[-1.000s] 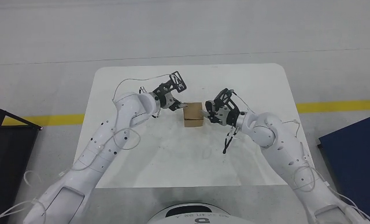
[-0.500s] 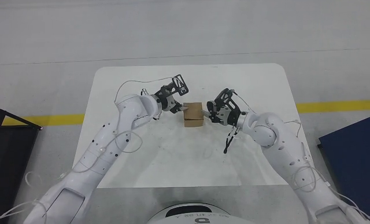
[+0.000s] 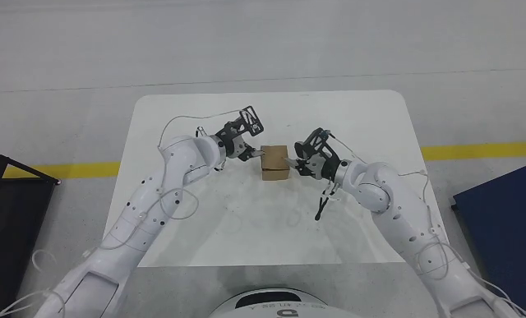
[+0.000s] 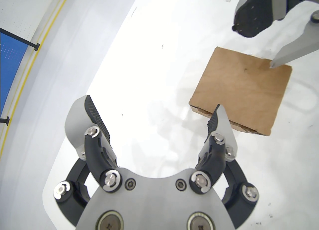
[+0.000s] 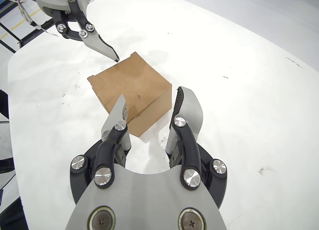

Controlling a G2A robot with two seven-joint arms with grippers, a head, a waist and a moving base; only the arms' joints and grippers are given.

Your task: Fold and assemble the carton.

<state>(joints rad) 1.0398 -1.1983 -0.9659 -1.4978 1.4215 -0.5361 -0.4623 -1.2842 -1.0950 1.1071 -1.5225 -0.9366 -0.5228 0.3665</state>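
Two released grippers flank the carton (image 3: 275, 162); I read left gripper (image 4: 153, 103) and right gripper (image 5: 151, 94) equally near, at opposite edges.

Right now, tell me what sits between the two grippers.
Only the carton: in the top view it stands on the white table with the open left gripper at one side and the open right gripper at the opposite side.

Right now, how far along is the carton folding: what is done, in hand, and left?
Done: the carton stands closed as a cube on the table. In hand: the left pincer and right pincer, both open, flank it, tips at its top edges. Left: probably pressing one seam that looks slightly ragged.
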